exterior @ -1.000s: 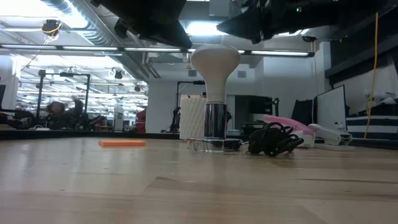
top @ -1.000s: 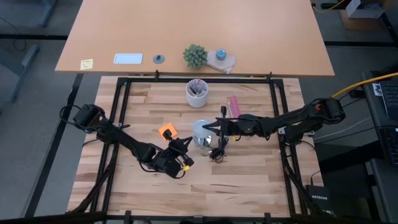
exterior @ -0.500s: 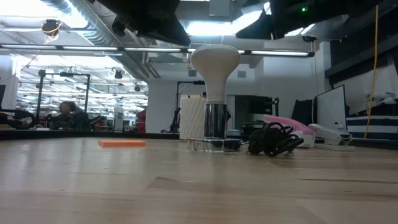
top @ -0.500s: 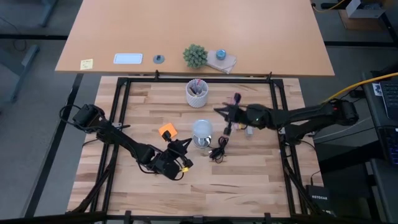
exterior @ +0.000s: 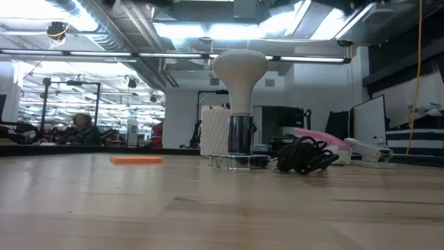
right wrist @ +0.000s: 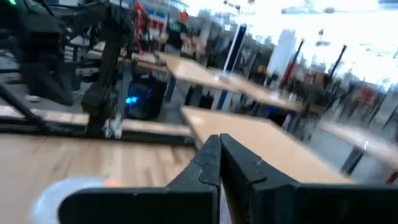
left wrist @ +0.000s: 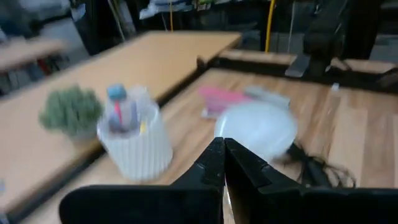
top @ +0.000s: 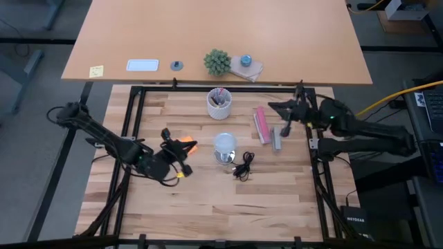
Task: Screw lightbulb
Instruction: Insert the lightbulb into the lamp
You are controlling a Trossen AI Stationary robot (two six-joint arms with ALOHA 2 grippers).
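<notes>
The white lightbulb (top: 225, 144) stands upright, its narrow base in the round silvery fitting (exterior: 239, 142) on the table's middle; it also shows in the low view (exterior: 239, 69) and the left wrist view (left wrist: 256, 126). The fitting's black cord (top: 243, 167) lies coiled to its right. My left gripper (top: 185, 146) is shut and empty, left of the bulb, above an orange pad (exterior: 136, 160). My right gripper (top: 272, 106) is shut and empty, toward the table's far right, well away from the bulb.
A white ribbed cup of pens (top: 219, 102) stands behind the bulb. A pink object (top: 261, 124) and a grey one (top: 277, 137) lie to the right. A small plant (top: 217, 61) and other items sit on the desk beyond the far edge.
My right gripper has drawn back from beside the bulb toward the table's far right edge and risen out of the low view. My left gripper has gone toward the table's left and far side. The bulb and fitting have stayed in place.
</notes>
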